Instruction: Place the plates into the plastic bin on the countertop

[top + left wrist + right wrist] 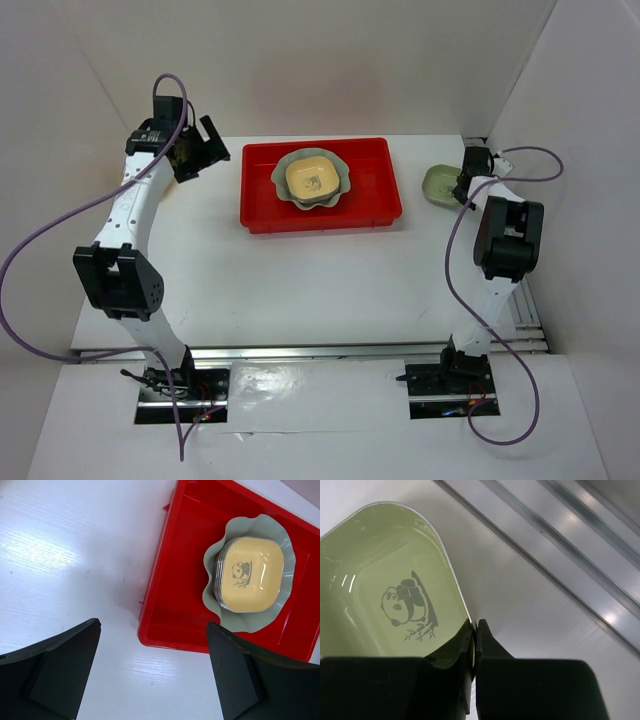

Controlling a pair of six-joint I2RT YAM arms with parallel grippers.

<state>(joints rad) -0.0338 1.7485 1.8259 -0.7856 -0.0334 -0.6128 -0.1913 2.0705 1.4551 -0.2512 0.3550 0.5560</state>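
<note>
The red plastic bin [262, 205] [165, 605] stands at the back middle of the countertop [300, 280]. In it lies the large pale-green scalloped plate [283, 171] [212, 587] with a stack of small plates on top, the yellow one [313, 179] [250, 572] uppermost. A light green panda plate [438, 181] [380, 580] rests on the countertop at the right. My right gripper [463, 184] [475, 630] is shut on its near rim. My left gripper [205, 150] [152, 680] hangs open over bare countertop, left of the bin.
White walls enclose the countertop on three sides. A metal rail [560, 535] runs along the right wall, close to the light green plate. Purple cables [50, 240] loop off both arms.
</note>
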